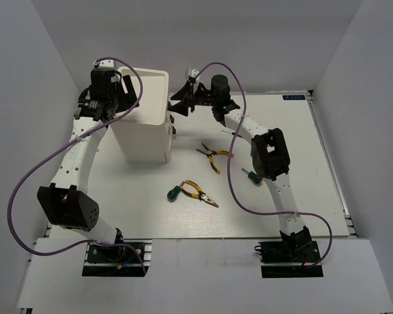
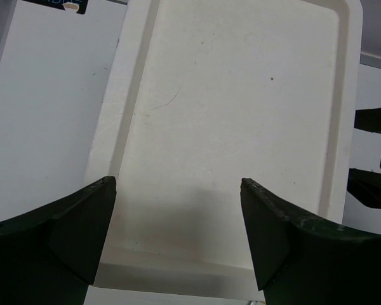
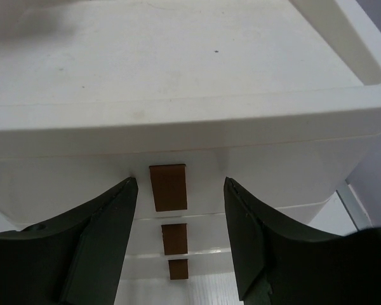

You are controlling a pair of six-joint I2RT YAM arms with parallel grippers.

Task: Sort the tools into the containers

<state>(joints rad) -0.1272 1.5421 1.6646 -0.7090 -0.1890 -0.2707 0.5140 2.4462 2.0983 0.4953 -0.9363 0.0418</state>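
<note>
Plainly, little of the sorting can be counted as done: five tools are seen lying loose on the table, well apart from the white drawer unit that stands at the far left. One pair of yellow-handled pliers is laid near the middle. A second pair is laid nearer the arms, with a green-handled screwdriver just beside it, and another green-handled screwdriver is found farther right. One thin screwdriver is partly seen beside the right arm, and whether the other has been put away cannot be told. The right gripper is being closed, its jaws spread either side of the top knob without touching it, so a drawer is judged to be the next thing pulled. The left gripper is spread wide and empty above the unit's recessed top. The table is a plain white board framed by metal rails and closed in by bare white walls. Purple cables are looped along both arms.
</note>
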